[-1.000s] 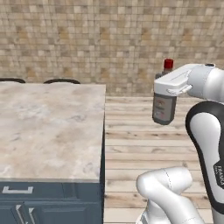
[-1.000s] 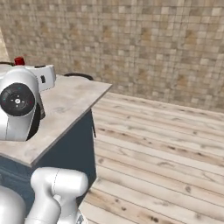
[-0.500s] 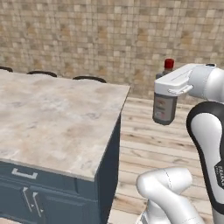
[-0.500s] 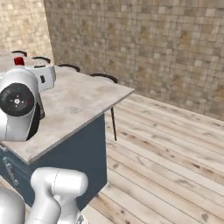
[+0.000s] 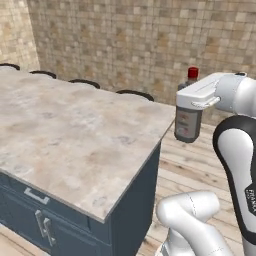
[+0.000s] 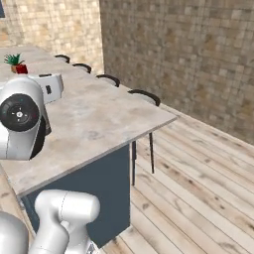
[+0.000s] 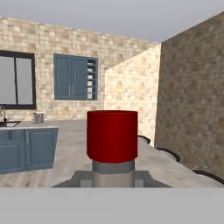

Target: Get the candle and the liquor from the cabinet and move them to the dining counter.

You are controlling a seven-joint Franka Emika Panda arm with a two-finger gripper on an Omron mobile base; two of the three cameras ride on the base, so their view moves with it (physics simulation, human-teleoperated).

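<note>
Raised arm, gripper [image 5: 189, 106] horizontal (jaws clamped tight) on the liquor [image 5: 187, 120].

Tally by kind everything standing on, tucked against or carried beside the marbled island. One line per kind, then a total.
Dark glass bottle with a red cap, in the air beside the beige marbled island: 1
Black stools along the island's far side: 4
Small green potted plant in a red pot on the far end of the top: 1
Total: 6

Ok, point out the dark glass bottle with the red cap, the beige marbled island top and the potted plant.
dark glass bottle [image 5: 187, 123], left base view, label.
beige marbled island top [image 5: 75, 140], left base view, bare middle.
potted plant [image 6: 15, 62], right base view, leaves.
</note>
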